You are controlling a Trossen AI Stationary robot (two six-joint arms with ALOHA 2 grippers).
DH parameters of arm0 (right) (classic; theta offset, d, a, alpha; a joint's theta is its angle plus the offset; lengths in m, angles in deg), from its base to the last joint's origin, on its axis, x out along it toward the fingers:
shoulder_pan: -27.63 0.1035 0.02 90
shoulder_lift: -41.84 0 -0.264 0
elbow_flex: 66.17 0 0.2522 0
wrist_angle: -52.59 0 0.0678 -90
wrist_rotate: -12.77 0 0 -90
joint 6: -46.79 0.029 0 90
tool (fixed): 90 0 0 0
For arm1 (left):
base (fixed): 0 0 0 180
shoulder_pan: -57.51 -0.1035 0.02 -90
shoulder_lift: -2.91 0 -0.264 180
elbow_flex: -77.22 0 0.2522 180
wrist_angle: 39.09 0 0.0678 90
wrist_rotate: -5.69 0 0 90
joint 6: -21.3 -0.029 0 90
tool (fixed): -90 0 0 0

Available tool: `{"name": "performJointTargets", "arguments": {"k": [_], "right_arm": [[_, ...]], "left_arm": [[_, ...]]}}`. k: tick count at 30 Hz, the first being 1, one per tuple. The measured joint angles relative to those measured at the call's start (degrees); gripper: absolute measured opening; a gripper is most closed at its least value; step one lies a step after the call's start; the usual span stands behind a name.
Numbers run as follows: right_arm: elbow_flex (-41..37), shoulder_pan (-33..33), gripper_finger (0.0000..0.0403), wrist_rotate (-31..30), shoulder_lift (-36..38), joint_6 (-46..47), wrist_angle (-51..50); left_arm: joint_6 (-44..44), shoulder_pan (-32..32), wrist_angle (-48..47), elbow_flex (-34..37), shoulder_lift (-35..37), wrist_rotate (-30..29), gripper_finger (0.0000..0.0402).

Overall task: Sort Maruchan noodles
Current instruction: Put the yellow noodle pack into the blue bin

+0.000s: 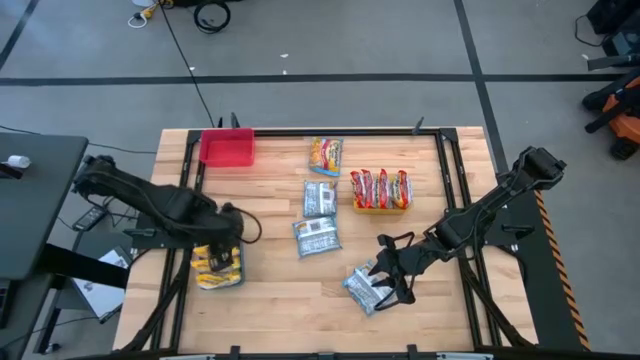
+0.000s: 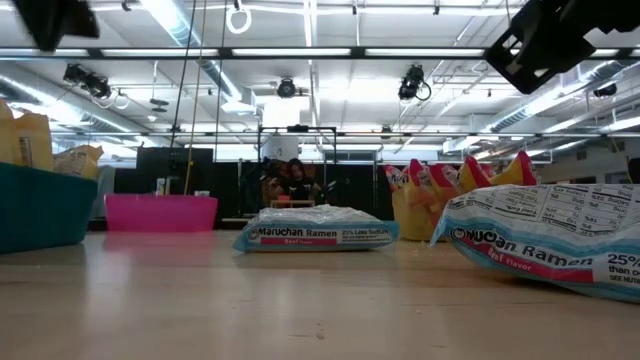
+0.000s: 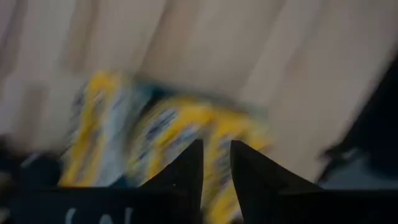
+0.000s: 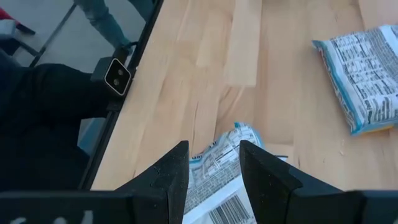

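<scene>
Table (image 1: 270, 300) of pale wood carries both arms and the packets. Left gripper (image 1: 222, 243) hangs over a blue bin (image 1: 218, 268) near the left edge; the bin holds yellow-orange packets (image 3: 180, 124), and the left wrist view shows the fingers (image 3: 189, 168) close together with a narrow gap, nothing visibly between them. Right gripper (image 1: 392, 272) hovers at the front right, fingers (image 4: 171, 174) spread above a silver-blue packet (image 1: 365, 287), not touching it. Red bin (image 1: 228, 147) stands at the back left. Yellow bin (image 1: 380, 200) right of centre holds upright red packets (image 1: 380, 186). Two silver-blue packets (image 1: 318, 218) lie flat mid-table, one yellow-orange packet (image 1: 325, 156) behind them.
</scene>
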State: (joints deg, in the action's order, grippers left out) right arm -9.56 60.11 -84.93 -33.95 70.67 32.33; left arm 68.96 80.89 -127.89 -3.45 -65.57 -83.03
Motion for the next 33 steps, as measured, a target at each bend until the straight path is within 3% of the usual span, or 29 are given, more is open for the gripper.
{"name": "performJointTargets", "arguments": {"k": [3, 7, 12, 15, 18, 24, 33], "right_arm": [[0.0, -0.02, 0.0147, -0.02, 0.0, 0.03, 0.08], [0.0, 0.08, 0.0147, -0.07, 0.0, -0.05, 0.06], [0.0, 0.08, 0.0147, -0.09, 0.0, -1.98, -0.18], [0.0, 0.08, 0.0147, 0.01, 0.0, -3.74, -0.27], [0.0, 0.08, 0.0147, 0.09, 0.0, -4.97, -0.45], [0.0, 0.03, 0.0147, 0.25, 0.0, -5.45, -0.55], [0.0, 2.64, 0.0147, 0.28, 0.0, -0.04, -0.71]], "left_arm": [[3.77, 3.37, 10.15, -1.33, -0.02, -0.65, 0.0084], [11.14, 10.04, 25.89, 2.9, -2.33, 1.44, 0.0077], [29.51, 16.91, 46.89, 12.06, -8.78, 3.06, 0.0035], [40.43, 20.09, 53.71, 15.15, -13.55, 3.5, 0.0008], [48.17, 22.37, 51.84, 15.52, -16.05, 4.79, 0.001], [57.73, 22.88, 34.13, 15.58, -16.22, 2.19, 0.0014], [61.23, 20.91, 13.23, 15.58, -15.45, 1.7, 0.0015]]}}
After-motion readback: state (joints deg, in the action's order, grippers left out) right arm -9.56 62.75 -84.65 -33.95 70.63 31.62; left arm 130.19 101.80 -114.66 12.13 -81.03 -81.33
